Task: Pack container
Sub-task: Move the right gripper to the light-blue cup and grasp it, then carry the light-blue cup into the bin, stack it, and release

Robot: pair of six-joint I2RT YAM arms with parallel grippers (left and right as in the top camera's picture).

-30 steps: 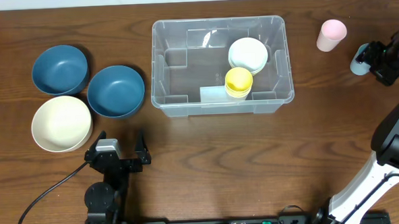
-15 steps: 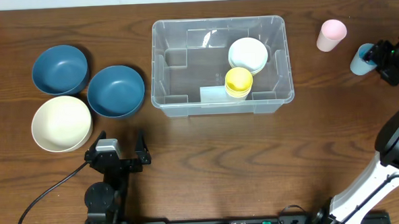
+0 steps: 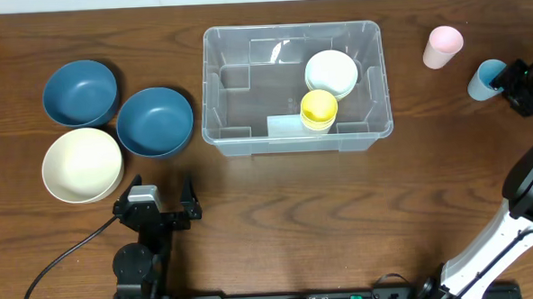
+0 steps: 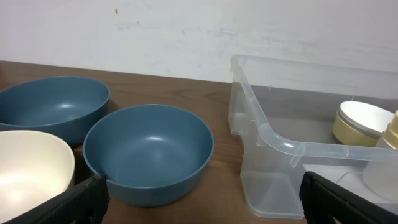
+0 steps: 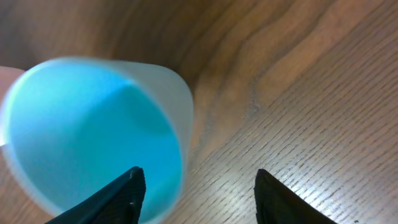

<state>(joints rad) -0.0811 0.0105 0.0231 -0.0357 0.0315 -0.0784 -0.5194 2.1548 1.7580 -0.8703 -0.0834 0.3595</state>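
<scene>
The clear container (image 3: 212,89) stands at the table's centre back. Inside it are a pale round cup (image 3: 331,72) and a yellow cup (image 3: 319,108). My right gripper (image 3: 519,84) is open at the far right edge, right beside a light blue cup (image 3: 486,79). In the right wrist view the blue cup (image 5: 93,130) fills the left, its near wall between the open fingers (image 5: 199,193). My left gripper (image 3: 156,207) is open and empty near the front left. In the left wrist view its fingers (image 4: 205,205) face a blue bowl (image 4: 148,152) and the container's corner (image 4: 273,134).
A pink cup (image 3: 443,46) stands left of the blue cup. Two blue bowls (image 3: 80,91) (image 3: 154,121) and a cream bowl (image 3: 81,164) sit at the left, also showing in the left wrist view (image 4: 31,171).
My right gripper has drawn back to the right. The blue cup has not moved. The left arm has not moved.
</scene>
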